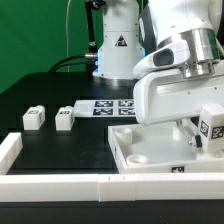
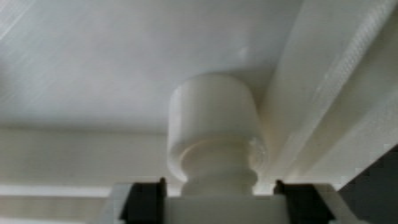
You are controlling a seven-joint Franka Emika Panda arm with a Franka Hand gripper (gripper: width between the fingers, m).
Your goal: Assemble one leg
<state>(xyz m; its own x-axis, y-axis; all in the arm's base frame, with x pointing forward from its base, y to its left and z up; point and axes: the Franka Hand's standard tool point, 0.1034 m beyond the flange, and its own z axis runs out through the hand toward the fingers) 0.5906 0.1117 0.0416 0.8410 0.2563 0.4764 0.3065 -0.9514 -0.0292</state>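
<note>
Legs [image 1: 33,118] [image 1: 65,118] — two loose on table [image 1: 60,95]; one leg [image 2: 214,125] gripped in end effector [image 2: 201,203].

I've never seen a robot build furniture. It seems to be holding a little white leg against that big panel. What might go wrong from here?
1. The gripper pinches the leg near one end only, so the leg might slip or tilt when pressed against the panel and fail to seat.
2. No clamp shows on the panel, so a sideways push might shift it.
3. In the exterior view the joint is near the picture's edge, so a misfit there might go unnoticed.
</note>
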